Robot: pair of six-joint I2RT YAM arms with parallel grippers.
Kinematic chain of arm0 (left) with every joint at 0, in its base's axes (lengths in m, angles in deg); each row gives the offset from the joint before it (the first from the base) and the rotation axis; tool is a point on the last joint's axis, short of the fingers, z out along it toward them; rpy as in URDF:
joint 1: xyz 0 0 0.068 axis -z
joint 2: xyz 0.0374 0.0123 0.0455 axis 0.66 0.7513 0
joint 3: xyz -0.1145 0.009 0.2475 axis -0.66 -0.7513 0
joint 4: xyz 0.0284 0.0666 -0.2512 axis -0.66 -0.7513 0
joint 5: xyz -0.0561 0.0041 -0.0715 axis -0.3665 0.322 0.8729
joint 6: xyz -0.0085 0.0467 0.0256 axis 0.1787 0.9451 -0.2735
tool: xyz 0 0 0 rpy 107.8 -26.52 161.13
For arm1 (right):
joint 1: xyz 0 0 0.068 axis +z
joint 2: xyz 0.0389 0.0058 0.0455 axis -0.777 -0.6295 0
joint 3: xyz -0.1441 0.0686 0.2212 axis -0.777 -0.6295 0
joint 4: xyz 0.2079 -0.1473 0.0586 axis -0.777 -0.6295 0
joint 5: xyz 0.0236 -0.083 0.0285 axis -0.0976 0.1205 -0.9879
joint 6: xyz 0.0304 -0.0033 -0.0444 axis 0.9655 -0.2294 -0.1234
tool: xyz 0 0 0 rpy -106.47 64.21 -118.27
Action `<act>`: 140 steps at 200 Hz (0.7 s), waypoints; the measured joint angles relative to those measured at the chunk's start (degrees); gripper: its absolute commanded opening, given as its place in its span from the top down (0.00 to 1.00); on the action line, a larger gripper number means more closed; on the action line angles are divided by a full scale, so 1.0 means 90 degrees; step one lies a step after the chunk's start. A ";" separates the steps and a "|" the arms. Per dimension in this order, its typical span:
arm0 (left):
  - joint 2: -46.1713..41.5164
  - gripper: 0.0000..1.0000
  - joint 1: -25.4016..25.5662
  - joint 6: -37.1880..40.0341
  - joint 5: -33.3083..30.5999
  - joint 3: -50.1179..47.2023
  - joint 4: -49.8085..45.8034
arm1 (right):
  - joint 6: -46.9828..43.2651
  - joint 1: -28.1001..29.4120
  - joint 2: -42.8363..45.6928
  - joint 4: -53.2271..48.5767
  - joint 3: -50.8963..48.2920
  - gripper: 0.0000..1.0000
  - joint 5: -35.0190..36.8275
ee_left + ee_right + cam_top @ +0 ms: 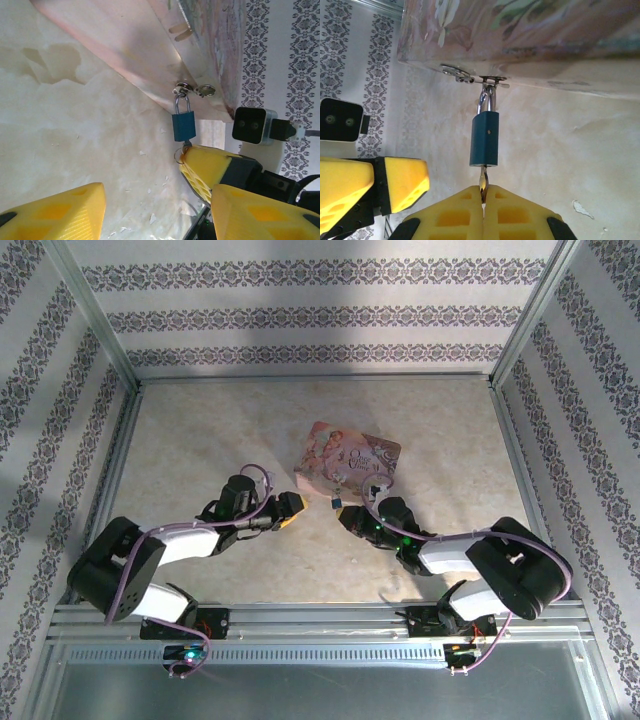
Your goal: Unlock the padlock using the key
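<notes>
A pale beige, marbled tabletop point(200, 440) carries faint darker stains; wallpapered walls point(300, 315), white with bands of dark floral ornament, rise behind it and on both its sides; silvery metal rails point(310, 378) frame its edges; slotted metal bars point(320, 615) run along its near edge; soft, even light covers it.

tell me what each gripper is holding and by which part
The right gripper pinches the key by its outer end, the blade in the bottom of the padlock. The left gripper holds nothing, its fingers apart.
</notes>
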 measured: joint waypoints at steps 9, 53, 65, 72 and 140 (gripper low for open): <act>0.0138 0.43 0.0046 -0.0053 0.0012 0.0053 0.0092 | 0.0002 0.0000 0.0034 -0.0051 0.0000 1.00 -0.0012; 0.0765 0.46 0.0291 -0.0345 0.0046 0.0367 0.0702 | 0.0017 0.0000 0.0141 -0.0214 0.0000 1.00 -0.0019; 0.0952 0.48 0.0347 -0.0461 0.0044 0.0415 0.0954 | 0.0017 0.0000 0.0163 -0.0248 0.0000 1.00 -0.0024; 0.1076 0.49 0.0381 -0.0542 0.0041 0.0440 0.1107 | 0.0019 -0.0007 0.0175 -0.0265 0.0000 1.00 -0.0032; 0.2086 0.56 0.0794 -0.1192 -0.0197 0.0719 0.2154 | 0.0019 -0.0041 0.0279 -0.0435 0.0000 1.00 -0.0041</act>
